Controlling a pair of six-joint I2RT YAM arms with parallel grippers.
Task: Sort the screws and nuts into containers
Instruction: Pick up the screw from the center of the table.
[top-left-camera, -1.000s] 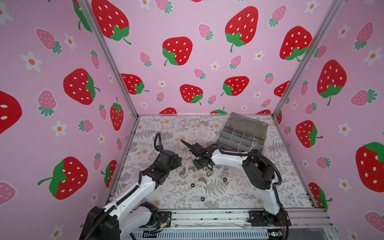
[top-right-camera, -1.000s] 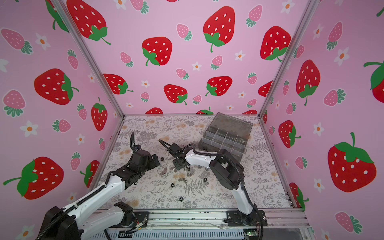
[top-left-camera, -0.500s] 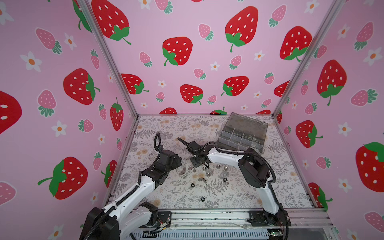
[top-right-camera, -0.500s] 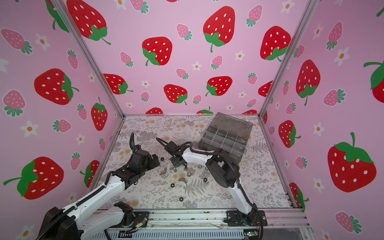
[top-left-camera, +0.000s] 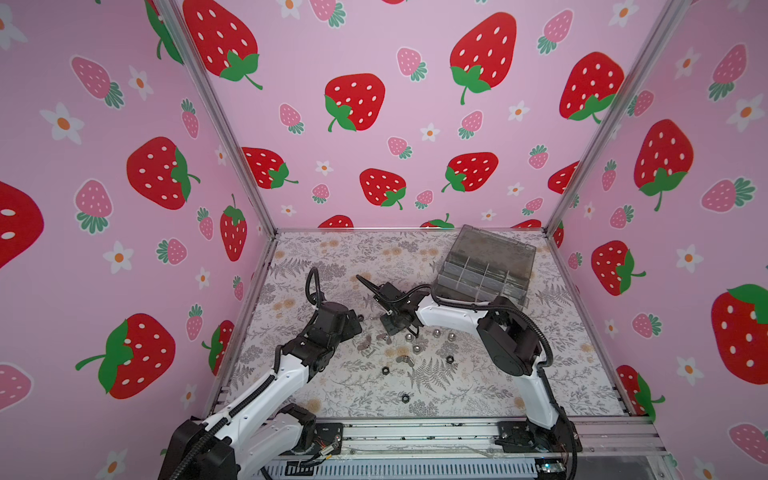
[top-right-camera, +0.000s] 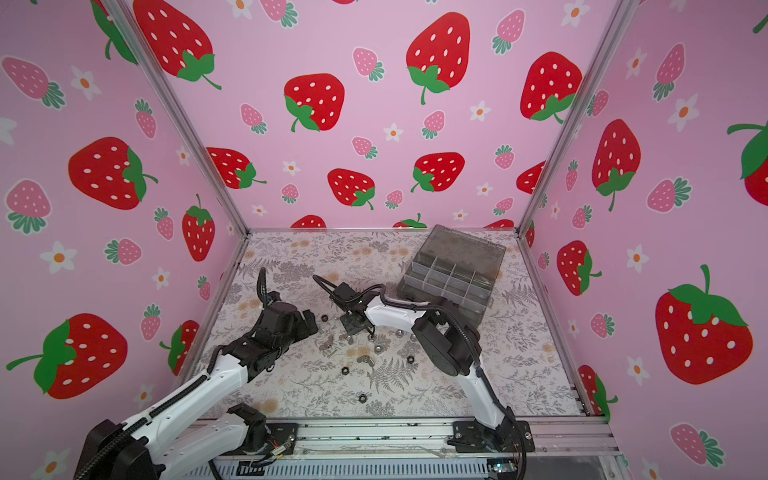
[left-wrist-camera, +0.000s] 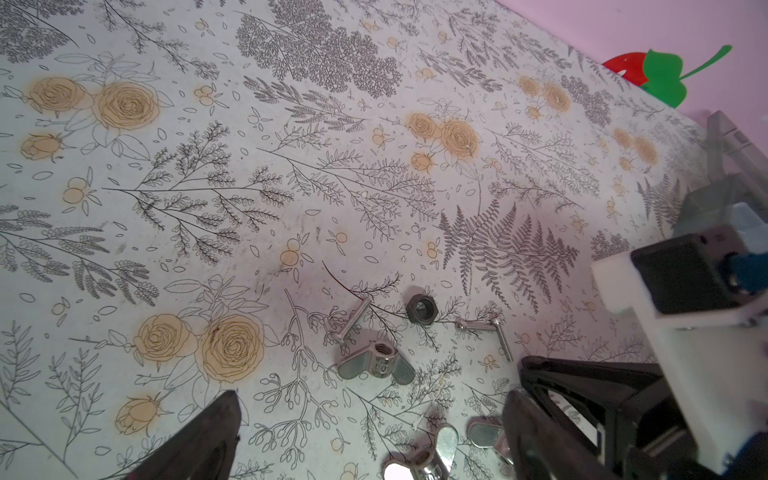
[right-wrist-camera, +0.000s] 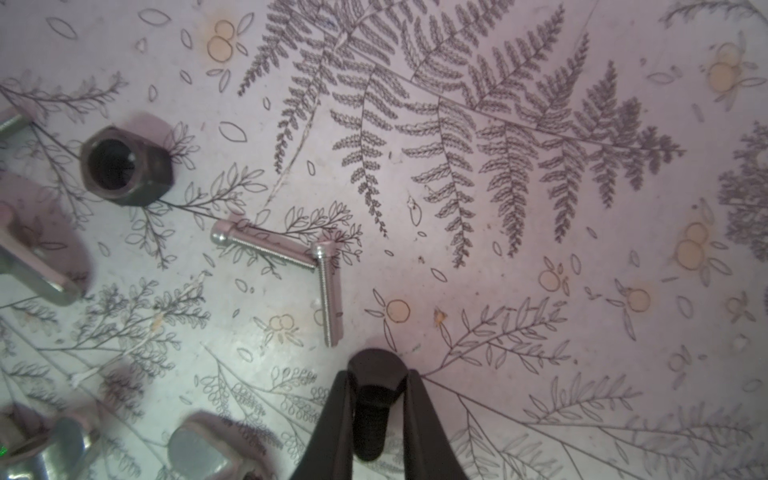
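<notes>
My right gripper (right-wrist-camera: 376, 376) is shut on a short black screw (right-wrist-camera: 374, 415), its head just above the floral mat; in both top views this gripper (top-left-camera: 395, 326) (top-right-camera: 353, 326) points down at the scattered parts. Beside it lie two slim silver screws (right-wrist-camera: 266, 249) (right-wrist-camera: 328, 299) and a black hex nut (right-wrist-camera: 124, 166). My left gripper (left-wrist-camera: 372, 399) (top-left-camera: 353, 322) hangs open over a silver wing nut (left-wrist-camera: 376, 361), touching nothing. The grey organiser box with its containers (top-left-camera: 486, 266) (top-right-camera: 453, 270) stands at the back right, lid up.
Silver cap nuts (top-left-camera: 436, 332), black hex nuts (top-left-camera: 385, 369) (top-left-camera: 405, 398) and another wing nut (top-left-camera: 365, 343) lie loose mid-mat. More wing nuts (left-wrist-camera: 424, 457) sit under my left gripper. The right arm's elbow (top-left-camera: 507, 340) rises in front of the box. Pink walls enclose three sides.
My right gripper has shut on the black screw and shifted slightly left. The left arm has not moved and stays open.
</notes>
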